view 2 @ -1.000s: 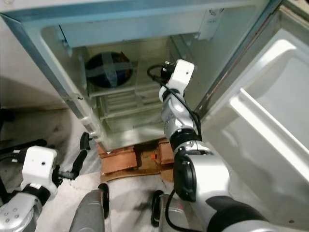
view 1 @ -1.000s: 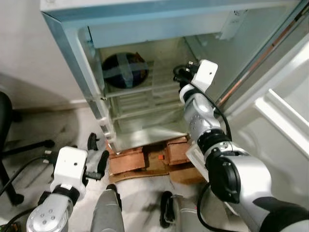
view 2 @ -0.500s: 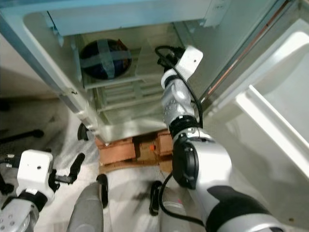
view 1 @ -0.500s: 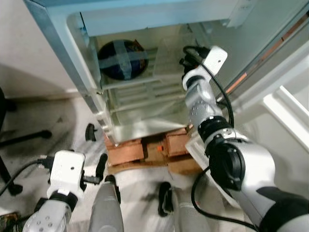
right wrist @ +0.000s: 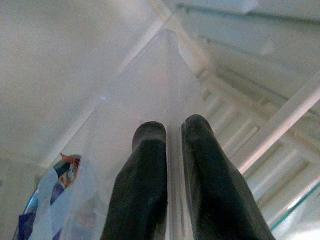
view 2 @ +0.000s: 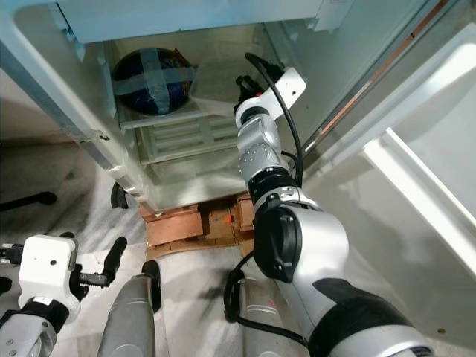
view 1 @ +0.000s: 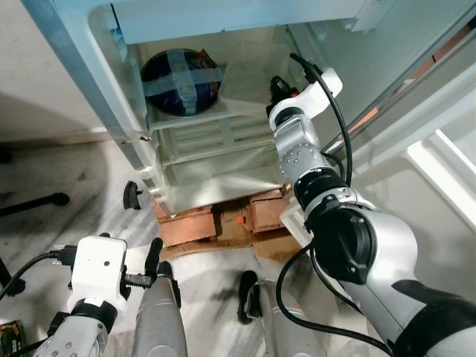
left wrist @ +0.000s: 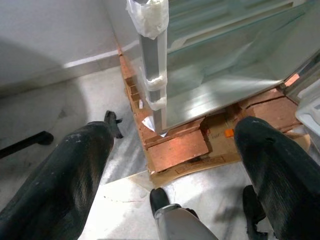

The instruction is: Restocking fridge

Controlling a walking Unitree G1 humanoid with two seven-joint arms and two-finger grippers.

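The fridge (view 1: 89,67) stands open, and its wire shelf (view 1: 201,137) holds a dark blue round bundle crossed with pale blue tape (view 1: 181,80). Beside that bundle lies a translucent plastic container (view 1: 242,78). My right gripper (view 1: 277,85) reaches in over the shelf. In the right wrist view my right gripper (right wrist: 173,127) is shut on a thin clear edge of the container (right wrist: 150,85), with a colourful packet (right wrist: 65,167) behind the plastic. My left gripper (left wrist: 175,165) hangs low over the floor in front of the fridge, fingers (left wrist: 65,180) wide open and holding nothing.
The fridge rests on reddish bricks and cardboard (view 1: 216,223). Its open door (view 1: 446,149) stands at the right. A black caster (view 1: 132,195) lies on the floor by the fridge's left corner, and a chair leg (view 1: 33,202) reaches in from the left. My own legs (view 1: 160,320) are below.
The head view has shifted, bringing the fridge interior closer. My right wrist has turned at the shelf beside the container. My left arm has sunk lower, away from the fridge.
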